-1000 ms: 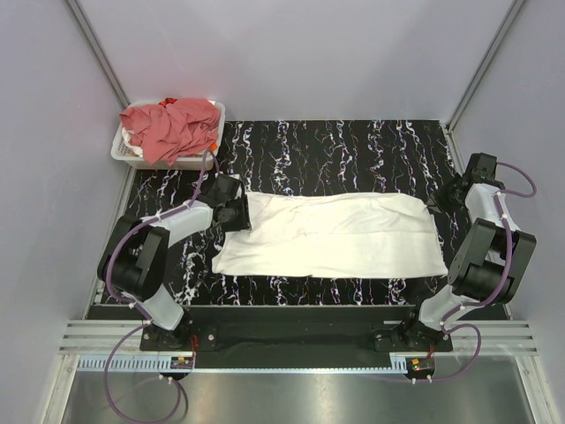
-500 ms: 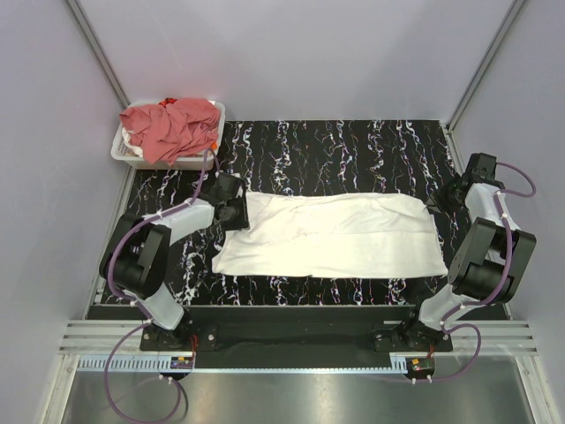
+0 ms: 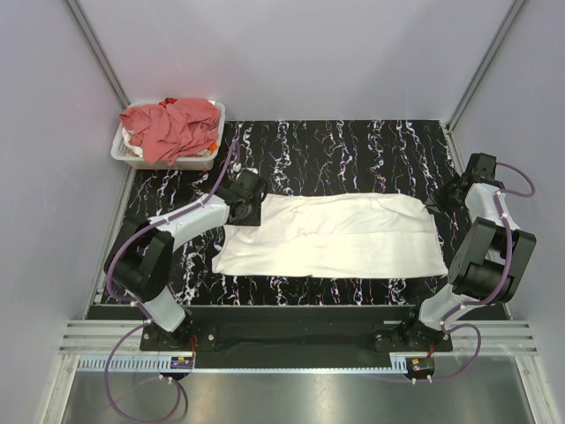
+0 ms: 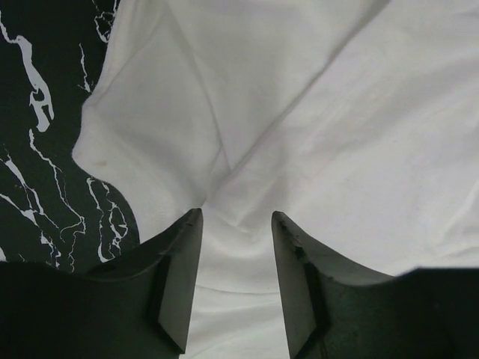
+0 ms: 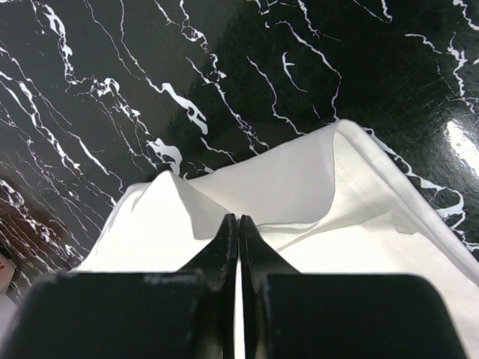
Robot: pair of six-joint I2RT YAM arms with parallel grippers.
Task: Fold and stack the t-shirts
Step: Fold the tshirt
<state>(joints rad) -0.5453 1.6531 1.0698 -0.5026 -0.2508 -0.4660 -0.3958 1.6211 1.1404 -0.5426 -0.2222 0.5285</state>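
A white t-shirt [image 3: 335,234] lies folded into a long band across the black marbled table. My left gripper [image 3: 254,205] hovers over the shirt's far left corner. In the left wrist view it [image 4: 236,217] is open, its jaws apart over creased white cloth [image 4: 314,134]. My right gripper [image 3: 439,203] is at the shirt's right end. In the right wrist view it [image 5: 238,218] is shut on a raised edge of the white t-shirt [image 5: 277,187]. Salmon-red t-shirts [image 3: 172,125] are heaped in the basket.
The white plastic basket [image 3: 208,160] stands at the table's far left corner. Bare black marbled table [image 3: 353,150] lies beyond the shirt and in a narrow strip [image 3: 335,287] in front of it. Grey walls close in left, right and back.
My left gripper has risen a little and turned, staying over the shirt's far left corner. The right arm and the shirt have not visibly moved.
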